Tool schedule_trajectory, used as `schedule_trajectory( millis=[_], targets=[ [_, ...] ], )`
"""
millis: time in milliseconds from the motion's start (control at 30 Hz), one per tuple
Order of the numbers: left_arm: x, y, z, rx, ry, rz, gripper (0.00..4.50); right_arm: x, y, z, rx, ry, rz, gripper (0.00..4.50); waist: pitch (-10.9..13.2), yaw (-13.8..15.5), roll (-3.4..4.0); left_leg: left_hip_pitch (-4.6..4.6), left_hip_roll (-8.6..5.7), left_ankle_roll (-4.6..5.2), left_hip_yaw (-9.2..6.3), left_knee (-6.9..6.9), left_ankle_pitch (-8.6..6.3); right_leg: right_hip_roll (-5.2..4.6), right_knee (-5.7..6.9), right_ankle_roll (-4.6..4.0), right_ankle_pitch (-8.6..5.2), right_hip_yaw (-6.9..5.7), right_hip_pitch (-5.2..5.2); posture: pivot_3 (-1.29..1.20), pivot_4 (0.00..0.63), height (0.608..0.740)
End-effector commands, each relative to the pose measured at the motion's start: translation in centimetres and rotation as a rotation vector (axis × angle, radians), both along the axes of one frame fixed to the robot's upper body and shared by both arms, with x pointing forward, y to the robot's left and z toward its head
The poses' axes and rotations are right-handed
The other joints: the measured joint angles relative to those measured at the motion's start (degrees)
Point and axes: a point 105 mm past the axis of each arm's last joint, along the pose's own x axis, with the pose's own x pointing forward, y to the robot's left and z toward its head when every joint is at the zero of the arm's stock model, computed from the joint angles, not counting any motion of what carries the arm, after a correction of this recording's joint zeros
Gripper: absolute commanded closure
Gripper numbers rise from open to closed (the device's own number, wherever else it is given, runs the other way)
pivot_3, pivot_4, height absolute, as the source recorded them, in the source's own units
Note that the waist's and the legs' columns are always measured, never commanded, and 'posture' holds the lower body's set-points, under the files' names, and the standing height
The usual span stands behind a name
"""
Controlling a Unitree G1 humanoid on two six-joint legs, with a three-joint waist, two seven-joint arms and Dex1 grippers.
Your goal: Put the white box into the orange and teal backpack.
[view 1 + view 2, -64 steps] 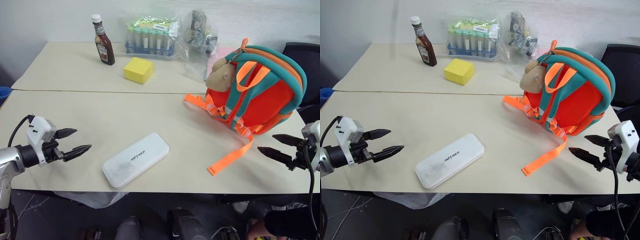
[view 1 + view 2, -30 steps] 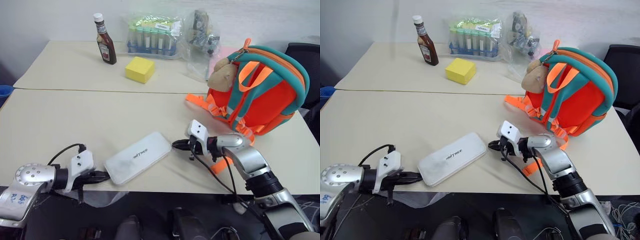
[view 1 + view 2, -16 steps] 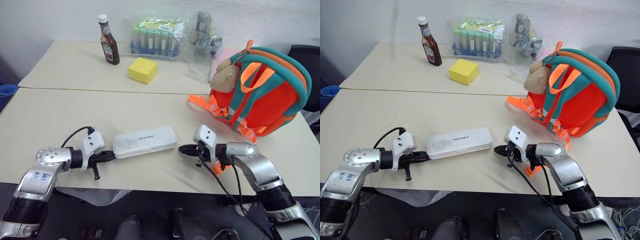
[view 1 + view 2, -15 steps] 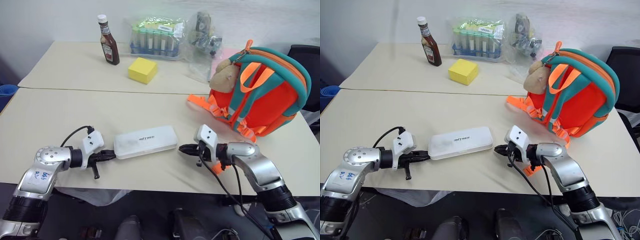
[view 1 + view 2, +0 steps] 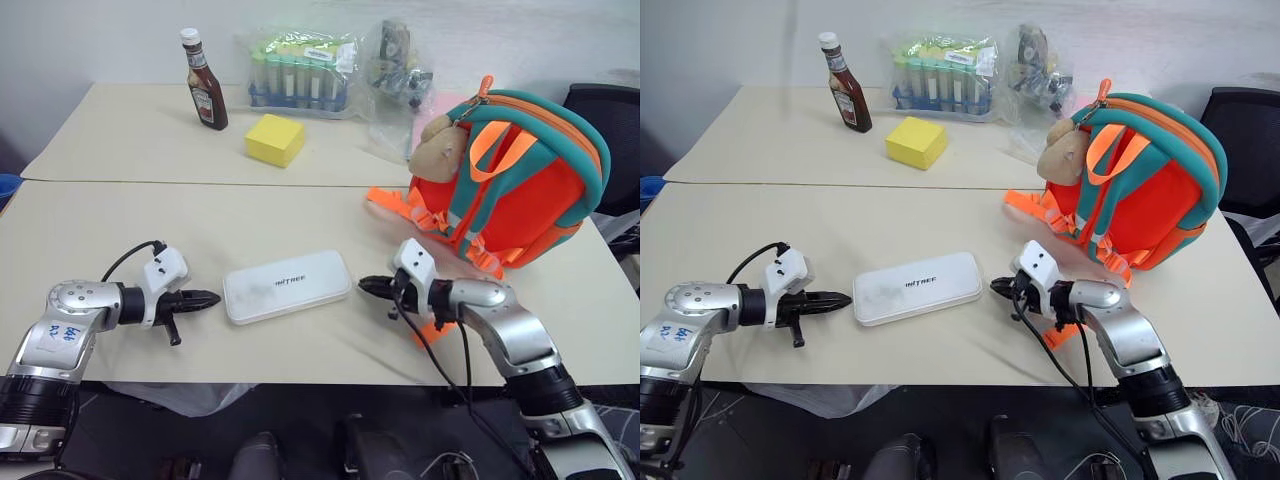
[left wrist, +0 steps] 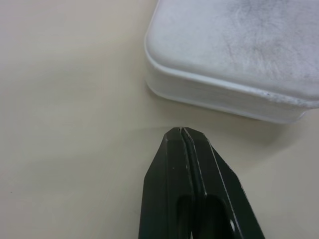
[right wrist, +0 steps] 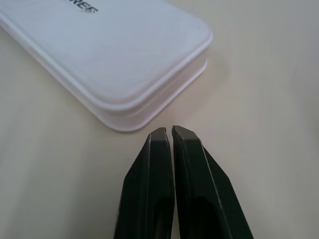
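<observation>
The white box lies flat on the table near its front edge, lettering up. My left gripper is shut and points at the box's left end, a small gap away; in the left wrist view its closed tips sit just short of the box corner. My right gripper is shut too and points at the box's right end, close but apart, as the right wrist view confirms. The orange and teal backpack stands upright at the right, with a tan plush charm on it.
An orange strap trails from the backpack under my right forearm. At the back stand a sauce bottle, a yellow block, a pack of tubes and a clear bag. A black chair is at far right.
The left gripper has slid forward along the table toward the box's left end. The box has shifted and turned a little. The right gripper has moved in to the box's right end.
</observation>
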Motion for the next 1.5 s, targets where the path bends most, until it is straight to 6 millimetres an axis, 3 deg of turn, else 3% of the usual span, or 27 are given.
schedule_trajectory(
  millis=[33, 500, 667, 867, 1133, 1267, 1500],
  targets=[
    [0.6, -0.4, 0.5, 0.01, -0.039, -0.014, 4.5, -0.3, 0.8, 0.6, 0.021, -0.011, 0.038, 4.32, 0.0, 0.14, 0.0, 0.0, 0.0, 0.0, 0.0, 0.01, 0.0, 0.0, 0.0, 0.0, 0.0, 0.0, 0.0, 0.0, 0.15, 0.74],
    [3.7, -2.0, 2.2, -0.029, -0.117, -0.023, 4.5, -2.5, 1.1, 0.5, 0.024, 0.023, 0.11, 4.32, 0.0, 0.14, -0.02, -0.1, 0.01, -0.05, -0.01, 0.03, 0.02, 0.01, -0.03, 0.0, 0.0, -0.02, -0.06, 0.0, 0.15, 0.74],
    [4.3, 0.5, 2.5, -0.085, -0.026, 0.093, 4.5, -2.0, 0.0, 0.3, 0.0, 0.014, 0.067, 4.32, 0.0, 0.14, -0.02, -0.1, 0.01, -0.07, 0.0, 0.05, 0.03, 0.01, -0.01, 0.0, 0.0, -0.02, -0.07, 0.0, 0.15, 0.74],
    [3.5, 0.4, 6.6, -0.579, 0.364, 0.205, 2.73, -1.2, -1.3, 0.7, -0.023, -0.008, 0.035, 4.37, 0.0, 0.19, -0.05, -0.21, 0.0, -0.06, -0.02, 0.13, 0.03, 0.0, 0.01, 0.0, 0.0, -0.05, -0.12, 0.0, 0.15, 0.74],
    [2.0, 0.3, 5.3, -0.58, 0.603, 0.26, 0.12, -1.0, -1.4, 0.8, -0.023, -0.018, 0.024, 4.37, 0.0, 0.0, -0.05, -0.23, 0.01, -0.17, -0.03, 0.17, 0.09, 0.01, 0.12, 0.0, 0.0, -0.04, -0.21, 0.0, 0.15, 0.74],
    [2.1, -0.6, 3.2, -0.504, 0.678, 0.283, 0.02, -0.9, -1.1, 0.8, -0.02, -0.021, 0.019, 4.37, 0.0, 0.18, -0.05, -0.23, 0.0, -0.17, -0.03, 0.21, 0.09, 0.0, 0.13, 0.0, 0.0, -0.04, -0.22, 0.0, 0.15, 0.74],
    [2.8, -5.0, 1.7, -0.515, 0.758, 0.157, 0.02, -0.5, -0.7, 0.6, -0.026, -0.031, 0.018, 4.37, 0.0, 0.61, -0.06, -0.27, -0.03, -0.16, -0.03, 0.42, 0.07, -0.02, 0.18, 0.0, 0.0, -0.04, -0.19, 0.0, 0.15, 0.74]
  ],
)
